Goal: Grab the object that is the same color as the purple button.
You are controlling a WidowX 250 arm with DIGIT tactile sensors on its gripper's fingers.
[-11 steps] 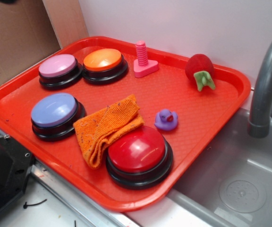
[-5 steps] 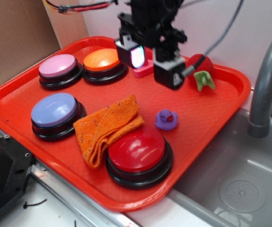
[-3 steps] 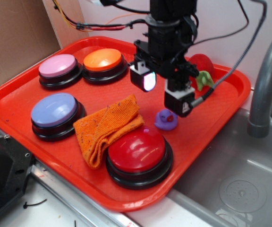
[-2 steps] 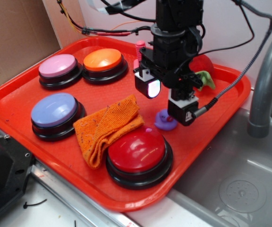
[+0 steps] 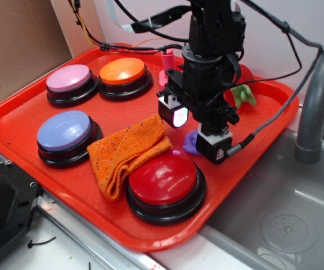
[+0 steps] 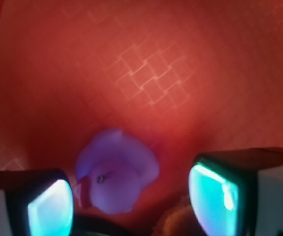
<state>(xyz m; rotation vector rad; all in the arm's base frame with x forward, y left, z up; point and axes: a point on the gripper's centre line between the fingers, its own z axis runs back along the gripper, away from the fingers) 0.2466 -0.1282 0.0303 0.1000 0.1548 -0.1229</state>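
The object, a tiny purple duck point(image 6: 117, 169) with a red beak, sits on the red tray point(image 5: 32, 115). In the exterior view only a sliver of the duck point(image 5: 189, 144) shows behind my arm. My gripper point(image 5: 194, 133) is low over it and open, with one lit finger on each side. In the wrist view the duck lies between the gripper's point(image 6: 131, 204) pads, nearer the left pad point(image 6: 48, 209), its beak close to that pad. A gap separates it from the right pad point(image 6: 212, 199). The purple button point(image 5: 65, 130) is at the tray's front left.
An orange cloth point(image 5: 125, 151) and a red button point(image 5: 163, 179) lie just left of and in front of the duck. A pink button point(image 5: 69, 78), an orange button point(image 5: 122, 70), a pink bolt point(image 5: 167, 61) and a strawberry's green leaves point(image 5: 243, 94) stand further back. A sink point(image 5: 280, 219) and faucet point(image 5: 314, 107) are to the right.
The gripper entered from the back of the tray, moved forward and came down over the duck. Its fingers now straddle the duck, which has not moved.
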